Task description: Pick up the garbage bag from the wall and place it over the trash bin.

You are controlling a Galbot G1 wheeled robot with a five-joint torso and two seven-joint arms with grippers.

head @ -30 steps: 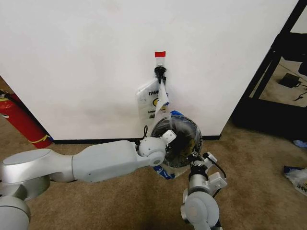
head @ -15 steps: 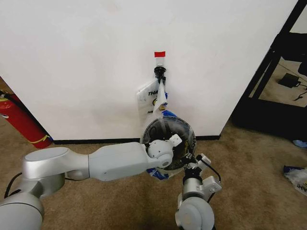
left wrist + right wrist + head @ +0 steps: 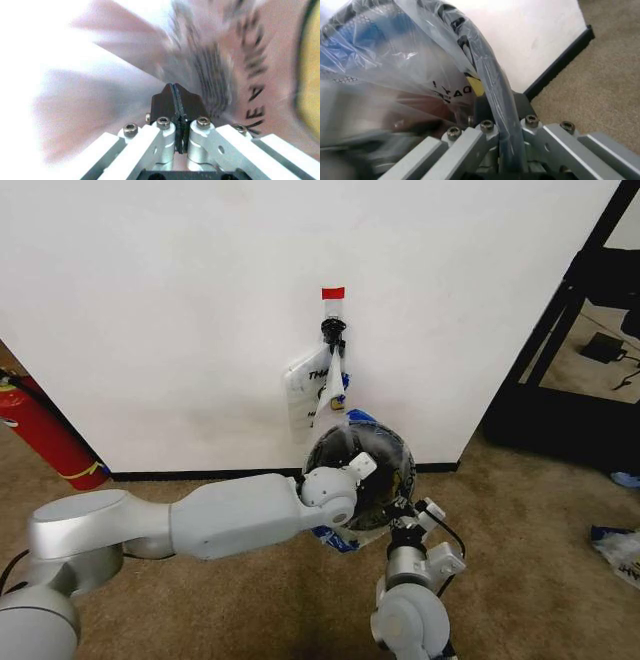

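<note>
bag (image 3: 318,392): upper part hangs from hook (image 3: 333,332) on wall (image 3: 180,310); lower part draped over bin (image 3: 362,470) just below.
left gripper (image 3: 175,98): pads pressed together, clamped on bag film, near middle of bin's mouth.
right gripper (image 3: 496,123): clamped on bin rim with film, near-right side.
risk: film tears or slips out if pulled while hooked.
risk 2: bin tips under uneven pull.

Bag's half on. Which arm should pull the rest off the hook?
Left, probably: left gripper is shut on the garbage bag, nearer the hook. Right gripper clamps the trash bin rim.
</note>
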